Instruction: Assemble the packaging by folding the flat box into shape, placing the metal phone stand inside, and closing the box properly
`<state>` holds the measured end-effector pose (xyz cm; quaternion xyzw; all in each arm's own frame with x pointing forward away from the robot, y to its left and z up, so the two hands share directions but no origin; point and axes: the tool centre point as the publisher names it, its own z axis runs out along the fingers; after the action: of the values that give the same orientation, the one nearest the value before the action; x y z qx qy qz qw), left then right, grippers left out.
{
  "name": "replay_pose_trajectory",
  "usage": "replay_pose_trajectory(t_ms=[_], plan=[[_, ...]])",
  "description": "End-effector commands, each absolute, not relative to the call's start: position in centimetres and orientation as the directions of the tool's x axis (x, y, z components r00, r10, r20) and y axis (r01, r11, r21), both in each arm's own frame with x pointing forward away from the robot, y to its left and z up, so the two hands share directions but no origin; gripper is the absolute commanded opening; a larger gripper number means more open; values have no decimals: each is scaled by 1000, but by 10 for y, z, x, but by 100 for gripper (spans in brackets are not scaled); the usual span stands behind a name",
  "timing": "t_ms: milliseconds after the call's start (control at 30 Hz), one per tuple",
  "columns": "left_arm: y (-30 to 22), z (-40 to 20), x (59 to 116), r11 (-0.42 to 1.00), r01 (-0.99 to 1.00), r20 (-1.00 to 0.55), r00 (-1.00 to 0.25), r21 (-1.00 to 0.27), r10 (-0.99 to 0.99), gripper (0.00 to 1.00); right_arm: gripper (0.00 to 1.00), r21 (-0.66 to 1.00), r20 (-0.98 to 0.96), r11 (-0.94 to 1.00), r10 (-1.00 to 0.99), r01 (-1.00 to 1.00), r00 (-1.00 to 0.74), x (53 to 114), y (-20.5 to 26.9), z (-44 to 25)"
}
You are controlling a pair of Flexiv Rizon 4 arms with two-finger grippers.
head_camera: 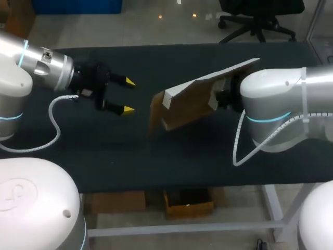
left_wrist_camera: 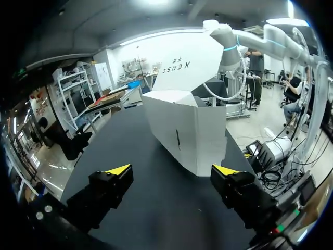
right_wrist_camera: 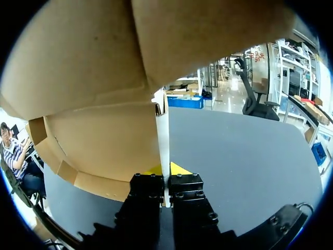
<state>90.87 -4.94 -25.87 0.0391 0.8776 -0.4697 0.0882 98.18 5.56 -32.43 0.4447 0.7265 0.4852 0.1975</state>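
The partly folded box (head_camera: pixel 187 101) is held tilted above the middle of the black table, white outside and brown inside, with a flap raised to the right. My right gripper (head_camera: pixel 225 97) is shut on one thin panel at the box's right side. In the right wrist view that panel's edge (right_wrist_camera: pixel 162 140) runs between the closed fingers of the right gripper (right_wrist_camera: pixel 166 170), and brown cardboard (right_wrist_camera: pixel 99 135) fills the space ahead. My left gripper (head_camera: pixel 128 96) stands open to the left of the box, apart from it. From the left wrist, the white box (left_wrist_camera: pixel 190 130) lies ahead of the open left gripper (left_wrist_camera: pixel 171 170). No metal phone stand is in view.
The dark table (head_camera: pixel 156 156) stretches around the box, with bare surface in front of it and behind it. My right arm (left_wrist_camera: pixel 229 41) rises behind the box in the left wrist view.
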Motion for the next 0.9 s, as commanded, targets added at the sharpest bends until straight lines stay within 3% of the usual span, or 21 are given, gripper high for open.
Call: replay_pose_trajectory(t_ms=[33,500,900], plan=[[-41,-258,905,558,155,-196,-981,-816,-14,100,0,774,219,249,758,583,-614,989,53,-321],[-18,-263,908,589,166,-211,-978,-791,-7,100,0,659,280,370,687,654,-671,998,62,-321],[-15,-262,909,598,157,-202,-979,-786,-8,100,0,669,335,367,627,646,-703,998,62,-323]])
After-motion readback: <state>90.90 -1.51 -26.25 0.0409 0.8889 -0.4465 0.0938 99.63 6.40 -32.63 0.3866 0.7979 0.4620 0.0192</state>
